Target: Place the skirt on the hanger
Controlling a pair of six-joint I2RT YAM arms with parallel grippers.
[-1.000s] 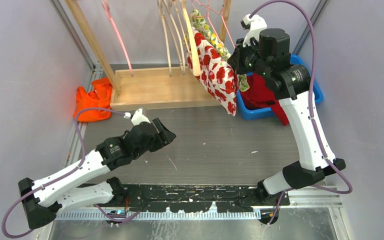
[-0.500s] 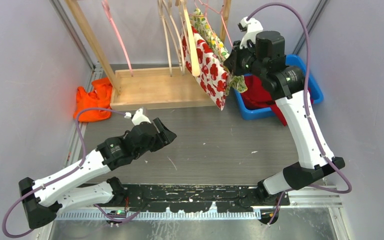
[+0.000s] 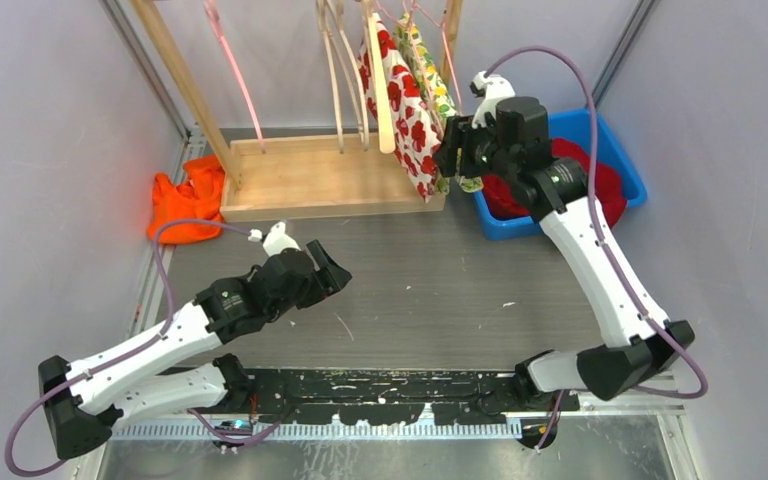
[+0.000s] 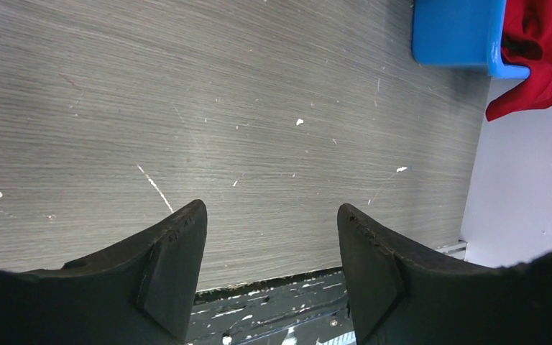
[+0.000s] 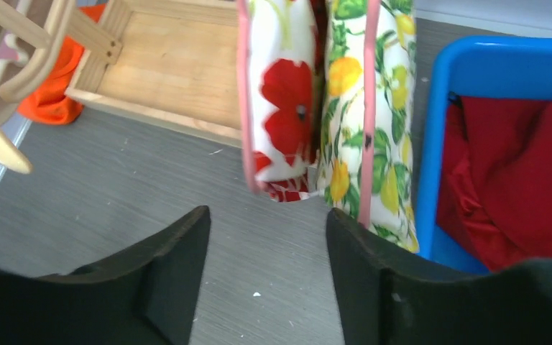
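- Hovering low over the table (image 4: 187,108), the left pincer (image 4: 269,210) had its jaws well apart and held nothing. It was probably parked to stay out of the way, with the skirt far ahead and to its right.
- Poppy skirt (image 5: 280,108) hung upright from the pink hanger (image 5: 243,86) on the wooden rack (image 3: 320,175), beside a lemon skirt (image 5: 345,93). It looked already hung.
- Right pincer (image 5: 266,213) sat raised near the rack with its jaws apart and nothing between them. The skirt's hem was just ahead of its fingertips (image 5: 194,230), apparently not touching them.
- Blue bin (image 5: 474,57) with red cloth (image 5: 517,165) lay to that pincer's right.
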